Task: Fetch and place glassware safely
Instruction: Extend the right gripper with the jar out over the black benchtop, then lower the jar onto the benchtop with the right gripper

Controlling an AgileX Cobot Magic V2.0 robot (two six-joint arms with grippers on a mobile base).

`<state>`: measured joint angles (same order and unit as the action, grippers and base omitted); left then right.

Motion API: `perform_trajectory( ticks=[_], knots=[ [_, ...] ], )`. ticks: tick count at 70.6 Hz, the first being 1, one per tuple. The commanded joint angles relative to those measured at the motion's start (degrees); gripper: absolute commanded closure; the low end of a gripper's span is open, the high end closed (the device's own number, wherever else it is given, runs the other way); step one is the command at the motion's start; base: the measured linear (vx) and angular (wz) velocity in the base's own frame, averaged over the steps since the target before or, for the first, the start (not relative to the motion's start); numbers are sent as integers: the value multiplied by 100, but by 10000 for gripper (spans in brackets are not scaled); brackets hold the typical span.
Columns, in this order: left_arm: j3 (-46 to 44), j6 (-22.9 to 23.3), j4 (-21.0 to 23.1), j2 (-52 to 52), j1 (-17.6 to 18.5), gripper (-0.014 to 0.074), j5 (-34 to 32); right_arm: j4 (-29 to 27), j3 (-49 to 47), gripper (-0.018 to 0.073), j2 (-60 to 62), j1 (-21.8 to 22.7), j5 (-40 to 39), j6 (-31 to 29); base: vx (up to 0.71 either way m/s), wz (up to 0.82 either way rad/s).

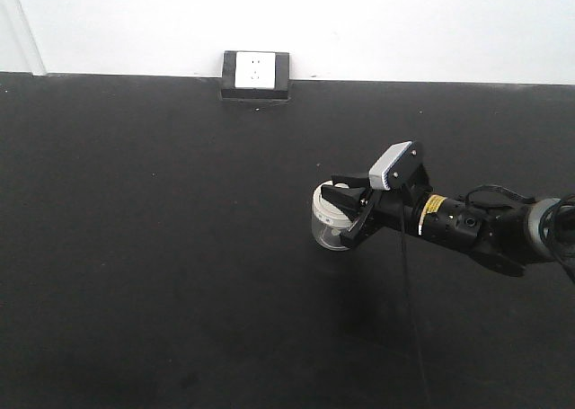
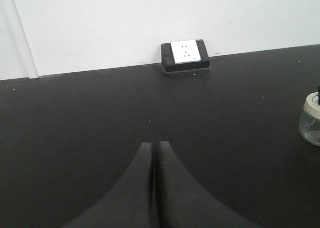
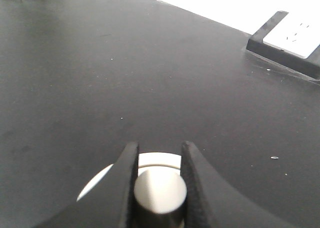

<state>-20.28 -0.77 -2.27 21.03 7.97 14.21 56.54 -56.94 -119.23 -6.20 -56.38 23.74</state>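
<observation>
A small clear glass jar (image 1: 329,222) stands upright, lid (image 3: 150,164) upward, right of the black desk's (image 1: 162,247) centre. The right gripper's (image 3: 159,180) jaws clamp the lid's knob (image 3: 160,190). The left gripper's (image 2: 154,175) jaws are pressed together, empty.

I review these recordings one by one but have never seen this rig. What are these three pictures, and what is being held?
A two-armed robot works over a black tabletop. The front view looks across the table toward the white wall, where a black-framed white power socket sits. The other two views come from cameras on each wrist. The right gripper has its black fingers on either side of the knob on the cream-white lid of a small clear glass jar. The left gripper is shut, holding nothing.
</observation>
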Motion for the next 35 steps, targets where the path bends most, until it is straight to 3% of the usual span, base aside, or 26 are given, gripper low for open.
perform_trajectory(
  ticks=[1, 9, 23, 35],
  knots=[
    [-149, 28, 45, 35, 39, 603, -406, -190, -137, 473, 233, 18, -372, -35, 0, 0],
    [-149, 28, 45, 35, 39, 603, -406, -194, -137, 349, 233, 18, -389, -35, 0, 0],
    [-149, 28, 45, 35, 39, 603, -406, -261, -137, 46, 233, 18, -389, -35, 0, 0],
    [-149, 28, 45, 35, 39, 603, -406, -289, -137, -106, 233, 18, -394, -35, 0, 0]
  ],
)
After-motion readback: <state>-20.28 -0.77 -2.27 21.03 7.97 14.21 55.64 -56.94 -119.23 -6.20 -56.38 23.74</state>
